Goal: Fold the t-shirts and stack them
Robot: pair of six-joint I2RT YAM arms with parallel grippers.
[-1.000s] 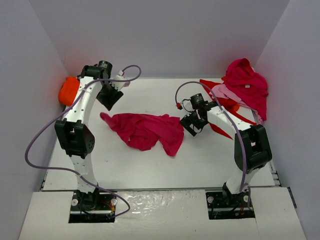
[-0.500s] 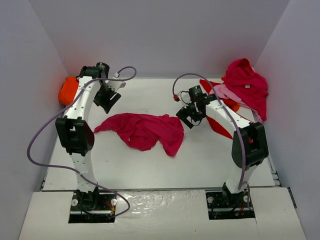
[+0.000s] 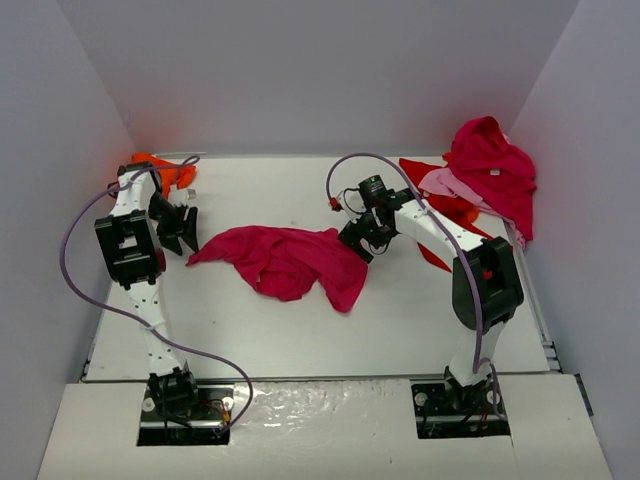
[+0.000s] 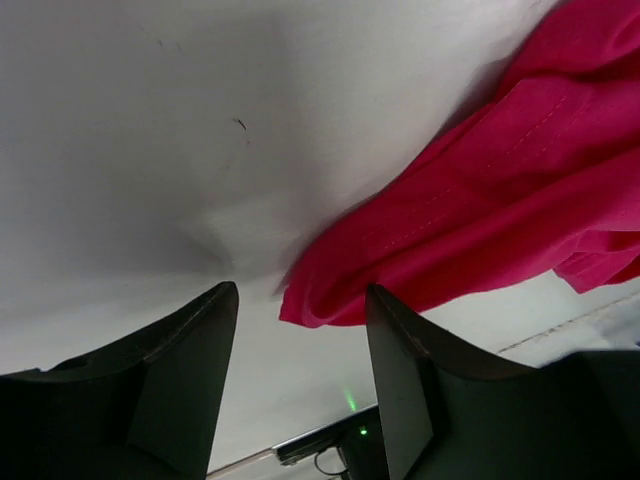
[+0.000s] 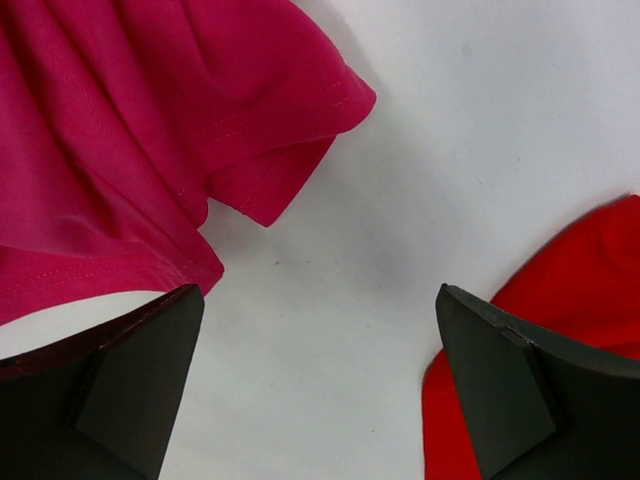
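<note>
Step in hand: judged to be taking the crumpled magenta-crimson cloth t-shirt (image 3: 285, 262) by two opposite ends so it can be spread flat. No fold is made yet and nothing is stacked.
Shirt position: bunched in the middle of the white table (image 3: 400, 320), with a pointed end toward the left and a sleeve toward the right.
Left gripper (image 3: 186, 230): low over the table, just beside the shirt's left end. In the wrist view the jaws are about half parted. The hemmed tip of cloth lies just ahead of the fingertips (image 4: 190, 350), in line with the gap but not pinched. Nothing is held.
Right gripper (image 3: 354, 240): at the shirt's upper right edge, jaws spread fully wide. Bare table shows between the fingers, the sleeve hem lies off to one side, and nothing is held.
Left arm pose: extended forward from its base, with the wrist turned to point right along the table.
Right arm pose: reaching forward and to the left, with the wrist pitched down.
Other shirts: a bright red t-shirt (image 3: 462, 210), a light pink t-shirt (image 3: 447, 183) and a second crimson t-shirt (image 3: 492, 160) are heaped at the far right. An orange t-shirt (image 3: 172, 175) lies at the far left, behind the left arm.
Next move calls for: the left gripper to ease forward over the tip and close. The right gripper must shift onto the sleeve hem before closing. Both then lift and pull apart evenly.
</note>
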